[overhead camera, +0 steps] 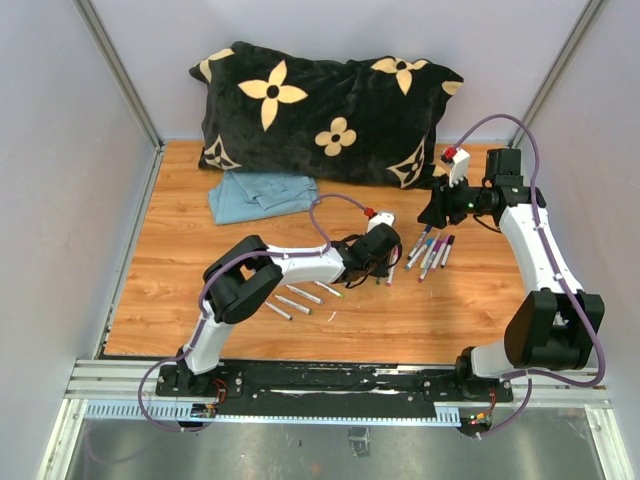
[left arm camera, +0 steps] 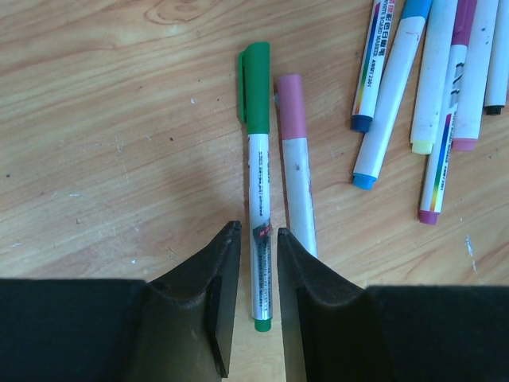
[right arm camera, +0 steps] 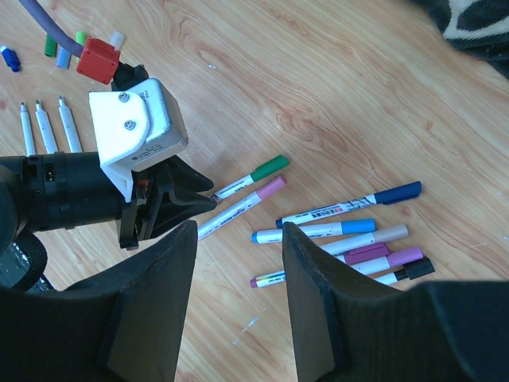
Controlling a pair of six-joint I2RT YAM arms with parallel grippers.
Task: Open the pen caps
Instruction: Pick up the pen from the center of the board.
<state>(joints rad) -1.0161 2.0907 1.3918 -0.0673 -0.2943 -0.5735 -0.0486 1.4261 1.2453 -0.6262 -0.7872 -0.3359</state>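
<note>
A: L arm status?
B: left pincer (left arm camera: 258, 231) is down at desk (overhead camera: 450, 310) level. Jaws are narrow, one on each side of the white barrel (left arm camera: 260, 199) of the green-cap pen, near its tail end. Thin slivers of wood show betw. the barrel and each finger (left arm camera: 215, 278), so I can't tell if the pads actually bite.
A: Cap on?
B: Yes. green cap (left arm camera: 256, 87) sits on the far end of that barrel, well ahead of the fingertips, clip to the left in the L-wrist view. Pen lies flat.
A: Neighbour?
B: pink cap (left arm camera: 292, 107) is on a grey barrel just beside it on the right, approx. parallel. That barrel's tail goes out of sight under the right-hand finger.
A: R arm?
B: right pincer (right arm camera: 238, 231) hangs above the desk, jaws wide, nothing betw. them. Its cam looks down on the L wrist and both pens.
A: Other caps?
B: pen heap (right arm camera: 350, 239) lies to the right of those two pens in the R-wrist view, every pen capped. That includes a dark-blue cap (right arm camera: 398, 193), light blue, beige, two purple and a black cap (right arm camera: 417, 269). loose caps (right arm camera: 49, 44), green and blue, lie well apart at the top left of that view, near three bare pens (right arm camera: 44, 127) w/ tips exposed.
A: Rest of the desk?
B: pillow (overhead camera: 320, 110), black w/ tan flowers, is at the back. Blue cloth (overhead camera: 260, 192) is bunched in front of its left half.
</note>
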